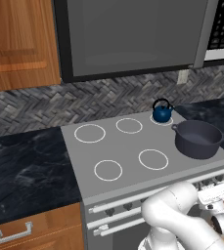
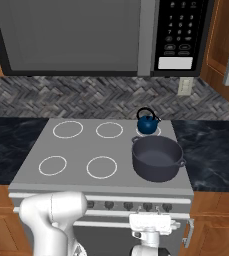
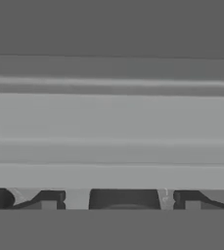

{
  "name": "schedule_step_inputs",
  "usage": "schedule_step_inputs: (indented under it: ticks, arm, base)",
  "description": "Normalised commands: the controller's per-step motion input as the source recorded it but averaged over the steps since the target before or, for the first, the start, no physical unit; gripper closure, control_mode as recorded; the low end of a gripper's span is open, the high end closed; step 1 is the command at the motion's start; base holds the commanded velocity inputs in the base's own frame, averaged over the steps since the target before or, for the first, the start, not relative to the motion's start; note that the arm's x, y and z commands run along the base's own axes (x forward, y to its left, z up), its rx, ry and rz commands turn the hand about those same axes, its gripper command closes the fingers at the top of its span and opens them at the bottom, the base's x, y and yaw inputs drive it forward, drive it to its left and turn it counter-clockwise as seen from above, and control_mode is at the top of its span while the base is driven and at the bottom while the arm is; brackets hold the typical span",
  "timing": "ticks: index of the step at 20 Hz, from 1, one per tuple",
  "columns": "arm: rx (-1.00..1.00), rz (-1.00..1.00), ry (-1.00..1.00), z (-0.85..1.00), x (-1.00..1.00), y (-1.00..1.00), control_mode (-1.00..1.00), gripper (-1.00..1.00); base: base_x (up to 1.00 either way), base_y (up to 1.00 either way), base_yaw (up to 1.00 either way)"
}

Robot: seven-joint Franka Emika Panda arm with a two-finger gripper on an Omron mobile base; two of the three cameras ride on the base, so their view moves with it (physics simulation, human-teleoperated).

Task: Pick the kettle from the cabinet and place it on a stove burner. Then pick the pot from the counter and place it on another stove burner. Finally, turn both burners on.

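Plainly, kettle: the small blue kettle (image 1: 162, 113) sits on the back right ring of the grey cooktop (image 1: 128, 146), upright, black handle arching over the top.
Kettle heading: in the right base view the kettle (image 2: 147, 123) has its short spout poking toward the right, so its long line runs across the stove, side to side.
Pot: the dark-grey pot (image 1: 198, 139) stands on the front right of the cooktop, just in front of the kettle, open mouth up; its rim looks very close to the kettle's base, and I can't tell if they touch.
Pot handles: from the right base view the pot (image 2: 156, 158) shows one loop at its back left and one at its front right, so the handle line runs on a diagonal.
Burners: four other white rings (image 2: 102, 167) lie bare, two at the back and two at the front.
Knobs: a row of small knobs (image 2: 127, 205) runs along the stove front, clearer in the right base view than in the left.
Gripper: the gripper (image 2: 151, 227) points at the stove front, at the knob row.
Hand view: flat grey bands of the stove front (image 3: 111, 117), seen close, with dark round shapes along the lower edge.
Jaws: fingers in view, spread with a knob between them.
Surroundings: microwave (image 2: 86, 35) above, black counter (image 1: 25, 171) either side.
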Motion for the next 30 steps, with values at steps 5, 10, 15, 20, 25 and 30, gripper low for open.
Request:
schedule_step_inputs:
  ticks: [5, 10, 15, 20, 25, 30]
  arm:
    - [0.0, 0.03, -0.02, 0.0, 0.07, 0.0, -1.0, 1.0]
    - [-0.01, 0.0, 0.0, 0.0, 0.0, 0.0, -1.0, 1.0]
    - [-0.08, 0.0, 0.0, 0.0, 0.0, 0.0, -1.0, 1.0]
    - [-0.05, 0.0, 0.0, 0.09, 0.0, 0.0, -1.0, 1.0]
    - [-0.05, 0.0, 0.0, 0.12, 0.0, -0.02, -1.0, 1.0]
    - [-0.06, 0.0, 0.0, 0.16, -0.02, -0.12, -1.0, 1.0]
  base:
    - [0.0, 0.0, 0.0]
    - [0.0, 0.0, 0.0]
    - [0.0, 0.0, 0.0]
    - [0.0, 0.0, 0.0]
    - [0.0, 0.0, 0.0]
    - [0.0, 0.0, 0.0]
